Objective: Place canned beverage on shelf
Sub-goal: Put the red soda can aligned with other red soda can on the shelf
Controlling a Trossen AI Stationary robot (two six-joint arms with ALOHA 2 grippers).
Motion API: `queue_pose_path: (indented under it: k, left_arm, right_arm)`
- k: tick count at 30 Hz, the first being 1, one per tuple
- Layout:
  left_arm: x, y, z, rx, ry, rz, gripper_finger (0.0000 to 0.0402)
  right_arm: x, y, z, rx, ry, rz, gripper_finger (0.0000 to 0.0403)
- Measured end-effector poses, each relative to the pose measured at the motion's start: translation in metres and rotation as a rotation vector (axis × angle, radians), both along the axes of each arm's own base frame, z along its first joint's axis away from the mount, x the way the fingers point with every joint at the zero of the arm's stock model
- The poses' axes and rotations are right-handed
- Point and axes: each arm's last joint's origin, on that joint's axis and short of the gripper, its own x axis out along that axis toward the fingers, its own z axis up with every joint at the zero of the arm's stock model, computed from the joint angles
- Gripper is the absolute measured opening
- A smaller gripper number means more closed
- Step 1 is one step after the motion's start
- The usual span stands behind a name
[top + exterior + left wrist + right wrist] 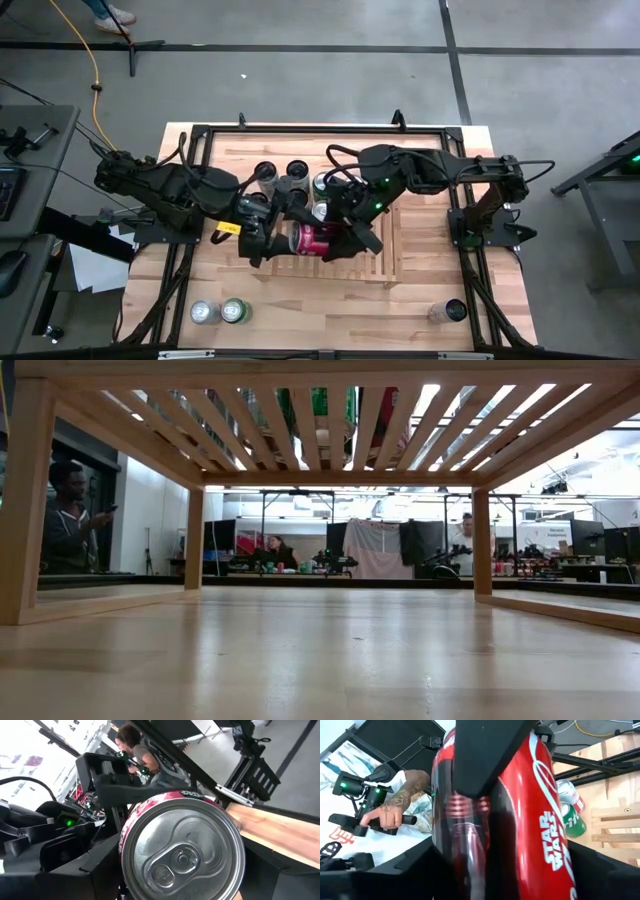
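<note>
Centre of the high view, over the shelf [390, 225]: I see the red can [312, 238] lying on its side between both claws. Left gripper [268, 240] clamps its left end, right gripper [345, 238] closed around its right end, both partly spread by the can's width. Other cans [283, 178] sit just above.

red can [314, 238] lies sideways over the slatted shelf [420, 262].

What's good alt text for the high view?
Overhead: both grippers, left and right, meet around a red can lying sideways over the slatted shelf. Several cans stand at the shelf's far edge; three more stand along the table's near edge.
</note>
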Motion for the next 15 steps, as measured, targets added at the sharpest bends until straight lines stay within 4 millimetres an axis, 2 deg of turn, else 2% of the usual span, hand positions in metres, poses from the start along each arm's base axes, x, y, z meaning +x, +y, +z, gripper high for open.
queue_pose_path:
  k: [2, 7, 11, 15]
  left_arm:
    - [0.000, 0.000, 0.001, -0.010, -0.005, 0.001, 0.0298]
    - [-0.001, -0.002, 0.001, -0.028, -0.001, 0.030, 0.0362]
    - [-0.001, -0.003, 0.001, -0.057, -0.001, 0.103, 0.0375]
    - [-0.011, 0.003, 0.009, -0.100, -0.030, 0.212, 0.0378]
  right_arm:
    - [0.000, 0.000, 0.000, -0.002, -0.005, 0.001, 0.0285]
    - [-0.001, 0.000, 0.000, -0.010, -0.006, 0.002, 0.0285]
    - [-0.008, -0.002, 0.003, -0.038, -0.019, 0.029, 0.0285]
    - [-0.027, -0.012, 0.012, -0.080, -0.036, 0.053, 0.0285]
